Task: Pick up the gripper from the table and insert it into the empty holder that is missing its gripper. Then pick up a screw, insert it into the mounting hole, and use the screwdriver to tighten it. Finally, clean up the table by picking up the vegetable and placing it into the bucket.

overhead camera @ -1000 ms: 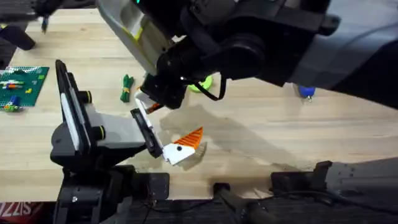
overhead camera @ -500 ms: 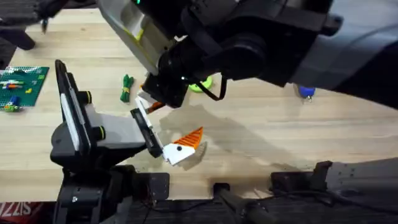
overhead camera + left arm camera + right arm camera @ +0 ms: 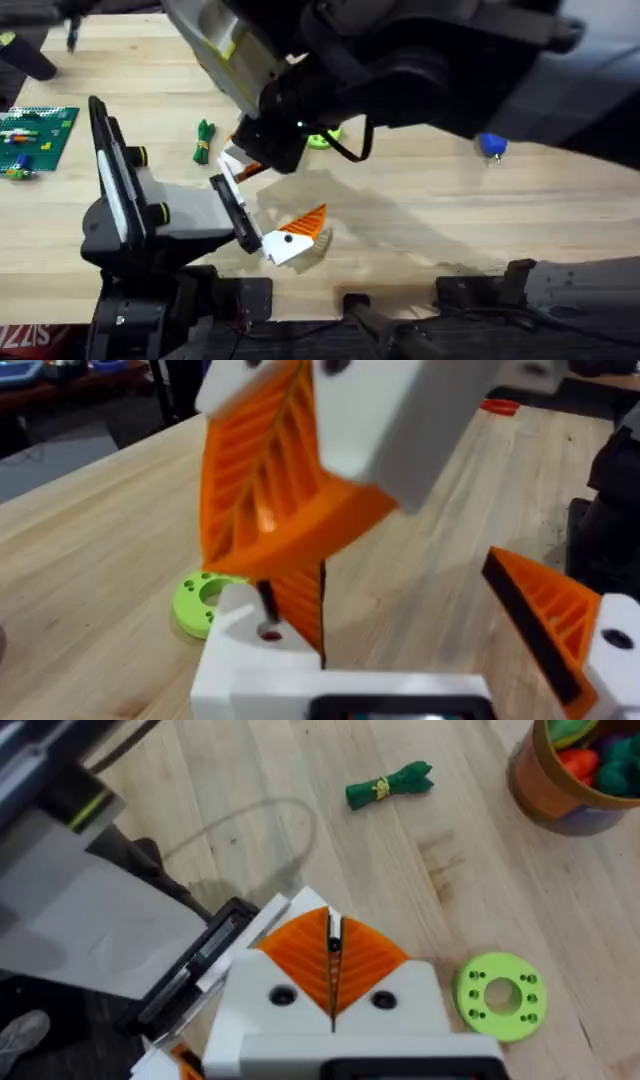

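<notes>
We saw the vegetable (image 3: 390, 784) lying on the table (image 3: 500, 900) near the bucket (image 3: 545, 775), which held toy pieces. Our right gripper (image 3: 333, 982) was closed, pads together, holding a screw. The left gripper (image 3: 262, 238) was open.

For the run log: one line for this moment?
right gripper: shut, near left gripper | left gripper: open | vegetable: on table, outside bucket
</notes>
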